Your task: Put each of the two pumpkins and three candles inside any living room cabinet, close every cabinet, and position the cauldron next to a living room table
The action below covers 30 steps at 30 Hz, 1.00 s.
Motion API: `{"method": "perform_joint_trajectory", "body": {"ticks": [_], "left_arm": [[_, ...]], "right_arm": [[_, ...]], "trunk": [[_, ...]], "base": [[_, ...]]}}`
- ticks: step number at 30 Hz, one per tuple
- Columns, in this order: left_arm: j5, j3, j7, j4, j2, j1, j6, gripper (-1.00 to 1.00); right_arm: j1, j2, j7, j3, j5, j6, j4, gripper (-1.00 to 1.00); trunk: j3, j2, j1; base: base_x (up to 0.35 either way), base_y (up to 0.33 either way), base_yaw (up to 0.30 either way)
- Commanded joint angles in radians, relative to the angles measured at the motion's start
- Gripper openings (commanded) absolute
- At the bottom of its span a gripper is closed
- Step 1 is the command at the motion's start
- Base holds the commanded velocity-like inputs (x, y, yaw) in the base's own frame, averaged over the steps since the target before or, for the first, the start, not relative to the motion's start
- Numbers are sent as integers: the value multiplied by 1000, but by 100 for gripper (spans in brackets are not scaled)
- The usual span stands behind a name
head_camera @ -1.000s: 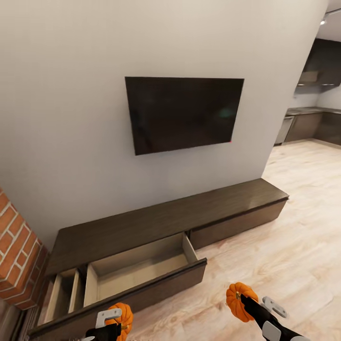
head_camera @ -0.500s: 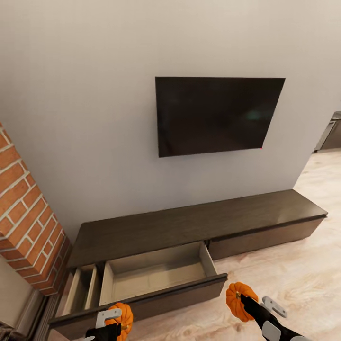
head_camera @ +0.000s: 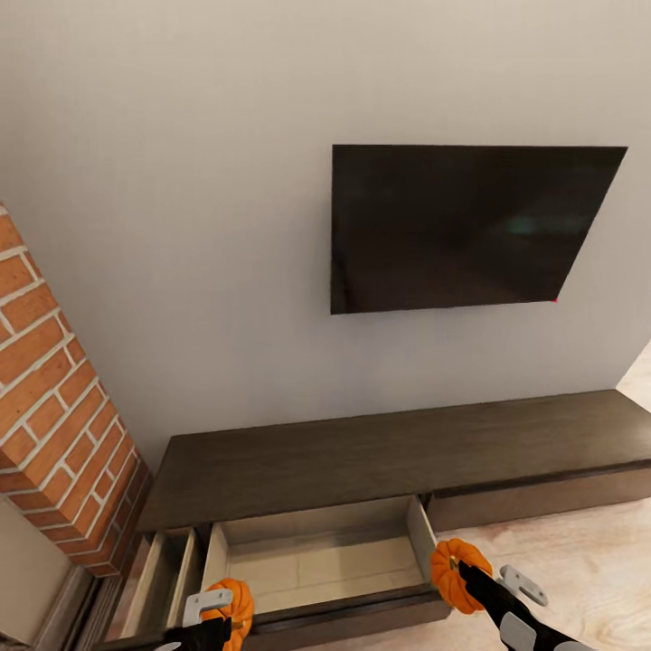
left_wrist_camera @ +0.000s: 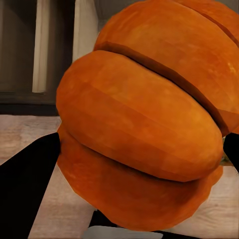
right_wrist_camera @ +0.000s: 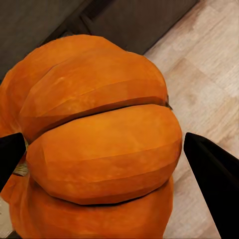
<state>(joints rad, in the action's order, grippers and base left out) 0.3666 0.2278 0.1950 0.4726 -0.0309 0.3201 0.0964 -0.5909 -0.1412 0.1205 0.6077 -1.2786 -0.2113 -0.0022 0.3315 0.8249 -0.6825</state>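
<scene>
Ribbed orange pumpkins (head_camera: 233, 604) (head_camera: 450, 575); dark-brown cabinet (head_camera: 389, 448), drawer open.

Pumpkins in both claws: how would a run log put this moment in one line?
left end effector: holds pumpkin | right end effector: holds second pumpkin | cabinet: wide drawer open, empty | phase: facing cabinet

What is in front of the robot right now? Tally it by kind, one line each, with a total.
Pumpkins: 2, one in the left tool, one in the right tool
Cabinet: 1, long dark-brown unit
Open drawers in it: 2, wide one and narrow one
Wall television: 1
Brick column: 1
Total: 7
</scene>
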Motion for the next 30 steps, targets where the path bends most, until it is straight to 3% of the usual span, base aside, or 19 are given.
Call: {"method": "perform_joint_trajectory", "body": {"ticks": [1, 8, 13, 23, 25, 27, 28, 30], "left_arm": [[6, 8, 9, 3, -1, 0, 5, -100], [6, 8, 9, 3, -1, 0, 5, -100], [7, 8, 9, 3, -1, 0, 5, -100], [9, 10, 9, 12, -1, 2, 13, -100], [10, 11, 8, 36, 2, 29, 23, -100], [12, 11, 9, 47, 8, 74, 63, -100], [11, 12, 10, 50, 12, 106, 121, -100], [8, 13, 11, 55, 16, 144, 192, -100]], "right_arm": [[-1, 0, 5, 4, -10, -2, 0, -100], [-1, 0, 5, 5, -8, -2, 0, -100], [-1, 0, 5, 6, -8, -2, -1, -100], [-1, 0, 9, 11, -3, 3, -5, -100], [-2, 6, -11, 25, 35, 17, -6, -100], [-3, 37, -93, 50, 107, 72, -11, -100], [-8, 85, -201, 65, 168, 125, -28, -100], [-15, 157, -364, 75, 252, 170, -88, -100]], "trunk": [[1, 1, -1], [1, 1, -1], [1, 1, -1], [1, 1, -1], [1, 1, -1], [1, 1, -1], [1, 1, -1], [1, 1, -1]], "base": [[272, 0, 4], [214, 2, 17], [242, 78, 208], [25, 9, 59], [1, 0, 2], [0, 0, 0], [0, 0, 0], [0, 0, 0]]}}
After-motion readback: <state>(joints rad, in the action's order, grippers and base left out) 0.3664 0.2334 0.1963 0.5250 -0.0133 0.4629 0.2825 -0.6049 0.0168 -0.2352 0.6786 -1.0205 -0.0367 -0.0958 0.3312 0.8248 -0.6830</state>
